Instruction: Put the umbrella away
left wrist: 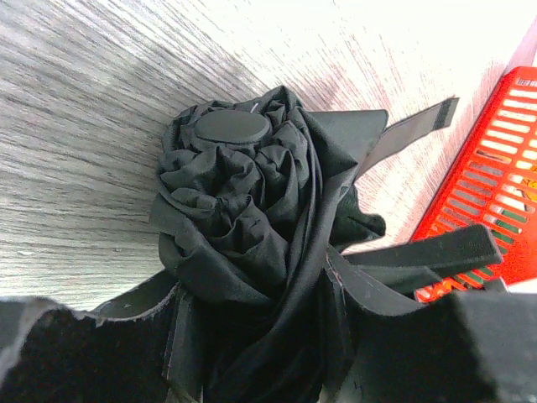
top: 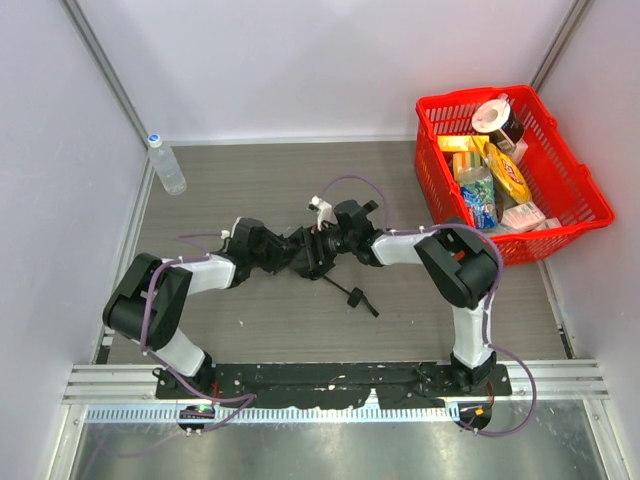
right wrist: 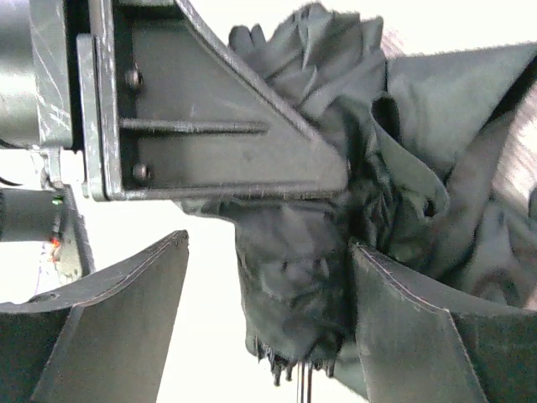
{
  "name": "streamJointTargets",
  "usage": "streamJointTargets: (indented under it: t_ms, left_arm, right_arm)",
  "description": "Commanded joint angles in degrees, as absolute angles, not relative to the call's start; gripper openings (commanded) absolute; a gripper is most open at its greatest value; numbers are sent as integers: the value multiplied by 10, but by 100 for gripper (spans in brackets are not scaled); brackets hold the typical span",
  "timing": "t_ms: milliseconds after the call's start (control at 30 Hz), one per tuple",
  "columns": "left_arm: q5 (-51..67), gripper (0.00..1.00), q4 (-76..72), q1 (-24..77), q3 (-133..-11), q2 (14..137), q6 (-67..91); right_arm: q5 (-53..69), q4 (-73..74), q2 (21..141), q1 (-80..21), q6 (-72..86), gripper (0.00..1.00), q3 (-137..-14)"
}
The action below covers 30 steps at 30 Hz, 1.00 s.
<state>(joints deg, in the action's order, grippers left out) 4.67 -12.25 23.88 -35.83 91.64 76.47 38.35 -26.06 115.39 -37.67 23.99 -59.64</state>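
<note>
At the middle of the table [top: 250, 190], bundled into a crumpled knot: the umbrella [left wrist: 243, 201]. Clenched on its fabric by the left gripper [top: 295, 255]; straddled by the right gripper [right wrist: 268, 252], jaws parted, one finger touching cloth. Just in front, a small black piece [top: 355, 297]. Rightward, a red basket [top: 560, 238] of groceries; far left, a water bottle [top: 166, 165].

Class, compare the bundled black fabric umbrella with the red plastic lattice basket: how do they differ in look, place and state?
The black fabric umbrella is soft and crumpled; the red plastic lattice basket is rigid and open-meshed. The umbrella is mid-table; the basket stands at the far right corner. The umbrella is bundled up; the basket holds packets. Both share one grey table.
</note>
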Motion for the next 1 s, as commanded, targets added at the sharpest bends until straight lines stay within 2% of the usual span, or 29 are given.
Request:
streamJointTargets:
  t_ms: [0, 133, 300, 500, 700, 900, 967]
  left_arm:
    - [-3, 0, 15, 241, -314, 954, 695]
    - [-3, 0, 24, 241, -316, 954, 700]
    - [19, 0, 34, 241, -322, 954, 708]
    - [19, 0, 67, 242, -334, 958, 715]
    - [23, 0, 64, 241, -330, 957, 719]
    - [27, 0, 62, 241, -326, 955, 721]
    - [28, 0, 63, 242, -326, 951, 721]
  right_arm:
    - [268, -4, 1066, -385, 111, 79, -612]
    - [148, 42, 997, -428, 44, 79, -606]
    - [16, -68, 958, -502, 4, 82, -571]
    - [-132, -118, 1026, -571, -61, 88, -618]
    - [-192, -167, 1092, -585, -121, 88, -640]
    - [-263, -173, 1147, -590, -159, 84, -660]
    - [-278, -161, 1163, -588, -157, 75, -664]
